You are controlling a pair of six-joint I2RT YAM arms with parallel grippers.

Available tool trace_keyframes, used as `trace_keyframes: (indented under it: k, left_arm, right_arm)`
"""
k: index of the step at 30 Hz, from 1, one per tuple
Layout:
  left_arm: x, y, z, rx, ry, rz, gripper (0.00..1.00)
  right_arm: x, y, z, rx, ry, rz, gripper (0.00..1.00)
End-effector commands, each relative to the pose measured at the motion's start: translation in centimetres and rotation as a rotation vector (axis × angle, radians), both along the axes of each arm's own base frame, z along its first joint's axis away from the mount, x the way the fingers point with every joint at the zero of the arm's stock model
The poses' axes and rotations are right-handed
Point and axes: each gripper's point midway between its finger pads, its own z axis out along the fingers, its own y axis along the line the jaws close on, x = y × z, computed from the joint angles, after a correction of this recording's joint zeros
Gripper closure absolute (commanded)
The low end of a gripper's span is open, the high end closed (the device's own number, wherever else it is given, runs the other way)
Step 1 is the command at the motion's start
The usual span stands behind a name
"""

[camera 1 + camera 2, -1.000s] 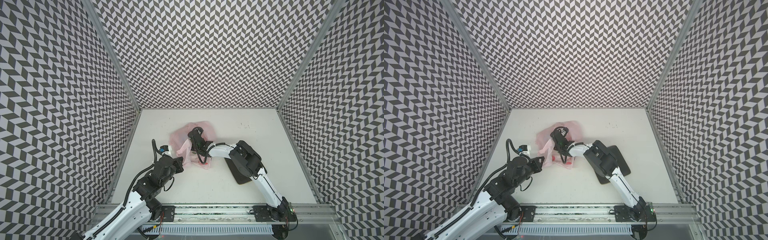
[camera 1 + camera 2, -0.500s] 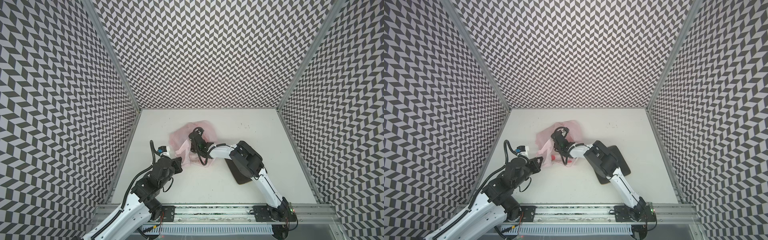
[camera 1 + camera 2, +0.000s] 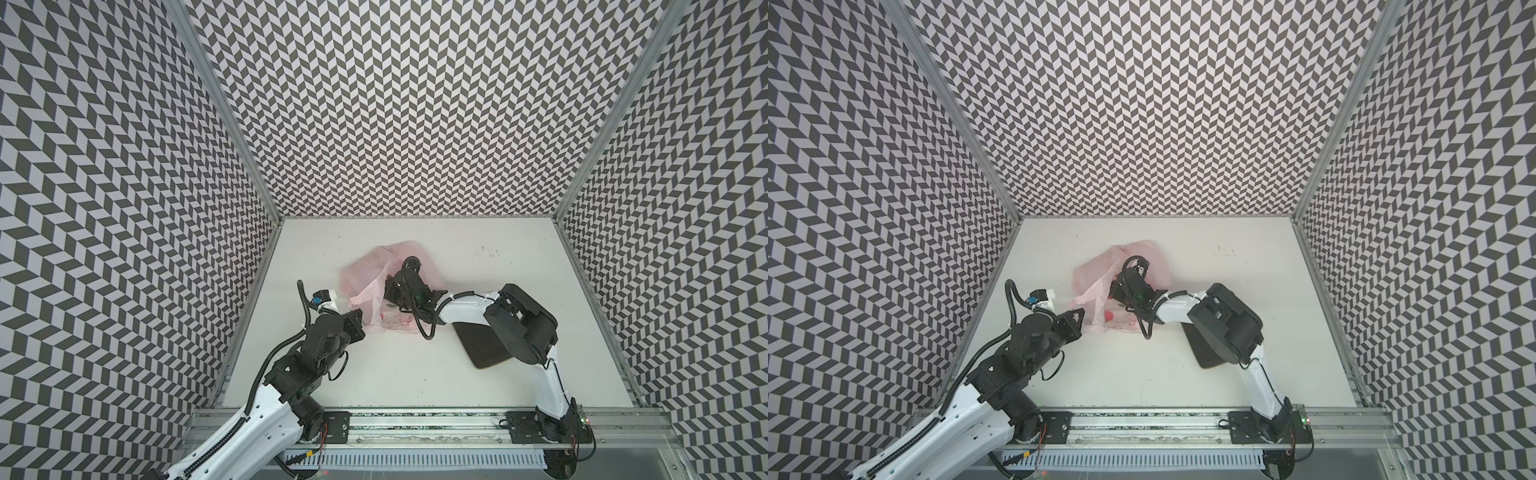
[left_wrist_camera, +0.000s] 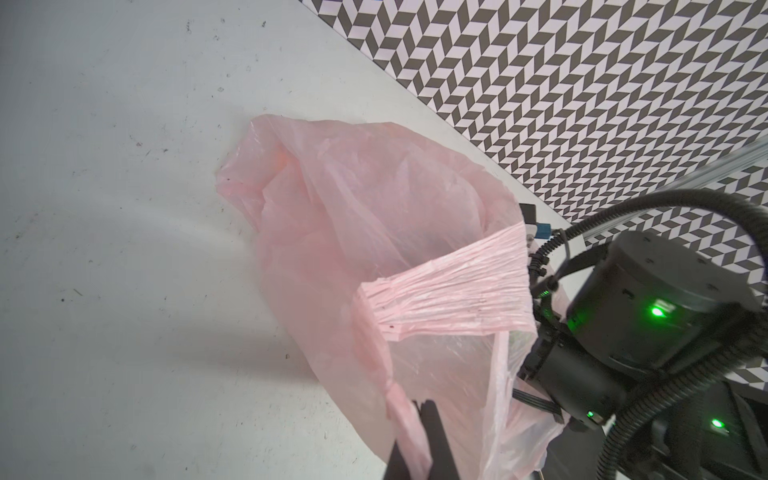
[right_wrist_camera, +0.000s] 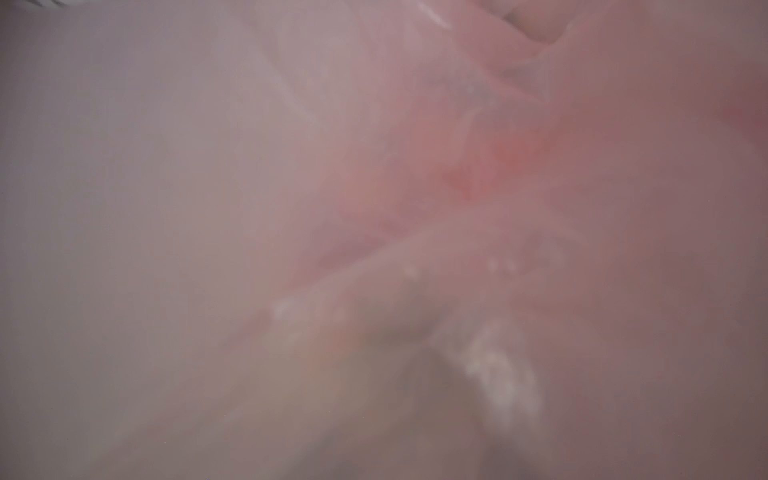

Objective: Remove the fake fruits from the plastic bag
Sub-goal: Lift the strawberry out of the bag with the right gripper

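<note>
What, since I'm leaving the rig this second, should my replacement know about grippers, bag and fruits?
Left gripper: shut on a loop handle of the thin translucent pale-pink plastic bag.
Right gripper: inside the bag's mouth; jaws hidden, state unclear.
Fruits: one small glossy red plastic fruit shows through the bag wall; none visible on the white table.
Done: bag held open, arm inside.
Left: every fruit has to come out.

Robot lab cell: b/w chevron walls (image 3: 415, 104), alu rail (image 3: 415, 420) w/ left arm (image 3: 266, 419) + right arm (image 3: 461, 309), white tabletop (image 3: 395, 374).
</note>
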Motion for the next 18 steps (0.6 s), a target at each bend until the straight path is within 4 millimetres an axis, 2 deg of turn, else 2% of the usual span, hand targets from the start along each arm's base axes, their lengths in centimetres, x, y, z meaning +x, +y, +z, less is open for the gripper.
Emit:
trace_keyframes:
  k: [1,7,18]
  left_arm:
    - [0.5,0.1,0.5,-0.012,-0.030,0.028,1.00]
    - [0.9,0.1,0.8,-0.012,-0.048,0.033,1.00]
    - [1.2,-0.1,1.1,-0.022,-0.056,0.038,1.00]
  right_arm:
    - [-0.4,0.0,4.1,0.043,-0.099,0.054,0.84]
    - [-1.9,-1.6,6.8,-0.001,-0.187,0.122,0.84]
    - [-5.0,-6.9,10.2,-0.063,-0.227,0.123,0.82]
